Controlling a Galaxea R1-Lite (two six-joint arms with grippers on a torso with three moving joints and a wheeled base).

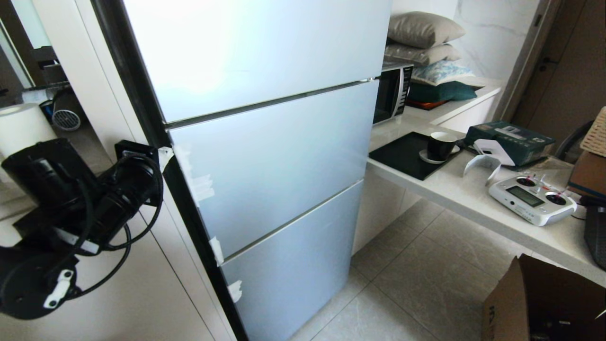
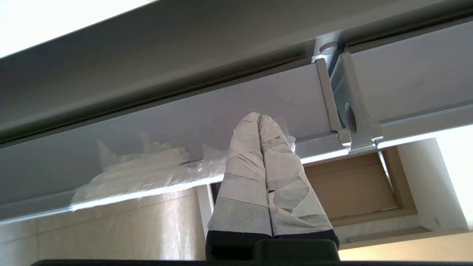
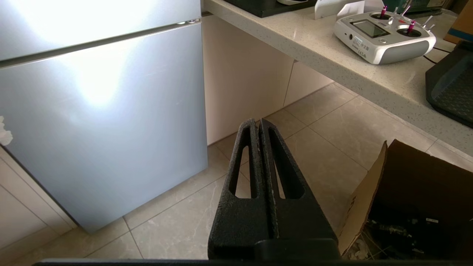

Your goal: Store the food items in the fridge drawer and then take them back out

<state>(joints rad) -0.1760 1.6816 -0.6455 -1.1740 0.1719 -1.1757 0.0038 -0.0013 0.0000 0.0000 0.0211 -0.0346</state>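
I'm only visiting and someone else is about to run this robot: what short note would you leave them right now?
Left gripper: jaws shut, empty, tips at the taped side edge of the fridge.
Right gripper: jaws shut, empty, hanging over the floor beside the cardboard box.
Fridge doors all closed; the drawer and the food are in no view.
Done: nothing visible.
Left: open the fridge, store the food in the drawer, take it back out.

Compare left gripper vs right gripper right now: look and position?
The left gripper is wrapped in pale tape; the right gripper is bare black with slotted sides. The left gripper presses against the taped edge of the fridge door; the right gripper hangs free above the floor tiles. Both have jaws shut, holding nothing.
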